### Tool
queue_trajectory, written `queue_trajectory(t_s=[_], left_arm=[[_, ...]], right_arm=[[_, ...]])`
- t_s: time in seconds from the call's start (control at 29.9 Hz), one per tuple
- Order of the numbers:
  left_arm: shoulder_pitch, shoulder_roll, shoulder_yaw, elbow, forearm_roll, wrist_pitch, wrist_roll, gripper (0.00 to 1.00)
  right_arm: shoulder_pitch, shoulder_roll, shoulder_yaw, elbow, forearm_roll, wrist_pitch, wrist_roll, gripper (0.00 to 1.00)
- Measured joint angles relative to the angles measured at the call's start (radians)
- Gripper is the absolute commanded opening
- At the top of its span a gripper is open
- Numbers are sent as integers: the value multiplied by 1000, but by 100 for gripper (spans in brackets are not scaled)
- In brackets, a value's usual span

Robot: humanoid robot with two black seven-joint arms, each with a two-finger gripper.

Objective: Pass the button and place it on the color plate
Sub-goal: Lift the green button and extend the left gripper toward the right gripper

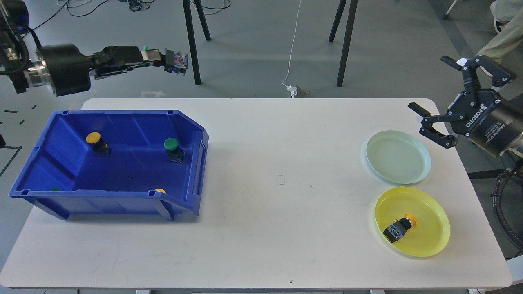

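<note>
A button point(176, 62) sits clamped in the left gripper point(170, 62), raised beyond the blue bin point(196, 163) — the handover step, I judge — so next the empty, wide-open right gripper point(443, 98) must meet it mid-table, then find the matching plate — likely the pale green plate point(398, 157).

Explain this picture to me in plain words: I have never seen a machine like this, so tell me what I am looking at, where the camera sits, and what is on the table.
The single picture comes from the robot's own head, looking down at a white table. The black arms at the sides are its own. The left pincer is raised above the table's far edge, shut on a small button with a green cap. The right pincer is open and holds nothing. A blue bin holds more buttons, yellow and green. On the right lie a pale green plate, bare, and a yellow plate with a yellow button lying in it.
</note>
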Motion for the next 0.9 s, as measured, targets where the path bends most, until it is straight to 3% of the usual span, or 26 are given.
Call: queue_trajectory(t_s=[0.13, 0.3, 0.5, 0.9], left_arm=[[31, -165, -5, 26, -142, 0, 0, 6], [85, -330, -13, 152, -171, 0, 0, 6], [98, -349, -27, 184, -181, 0, 0, 6], [98, -350, -29, 185, -183, 0, 0, 6]], right_arm=[[86, 53, -85, -3, -20, 44, 6, 100], [320, 116, -326, -40, -65, 56, 12, 100], [616, 299, -598, -217, -108, 23, 24, 100], [706, 588, -636, -465, -143, 19, 29, 100]])
